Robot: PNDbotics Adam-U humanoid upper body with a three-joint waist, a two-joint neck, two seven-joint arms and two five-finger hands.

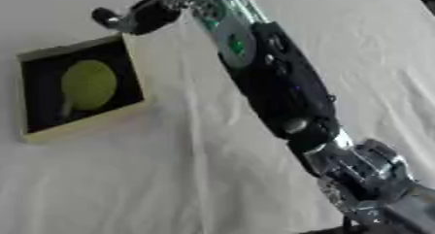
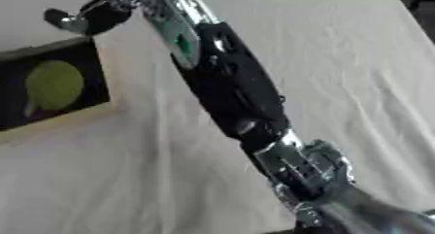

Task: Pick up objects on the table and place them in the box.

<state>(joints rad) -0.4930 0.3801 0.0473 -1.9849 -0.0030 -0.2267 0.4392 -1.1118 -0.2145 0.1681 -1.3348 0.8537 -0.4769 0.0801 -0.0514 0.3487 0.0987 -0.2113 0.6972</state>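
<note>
We are reaching our right arm (image 1: 280, 82) far and left; its hand (image 1: 136, 17), whose finger state we cannot tell, is hovering just beyond the box (image 1: 127, 112), where a round green thing with a short handle is lying.

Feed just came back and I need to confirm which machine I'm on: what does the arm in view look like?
The arm is a thick black shell with a round green mark near its upper end and a small blue light further down. Its lower joint is bare silver metal with exposed fittings. At the top, past another silver section, sits a black hand with a rounded dark tip. No loose cables show.
</note>
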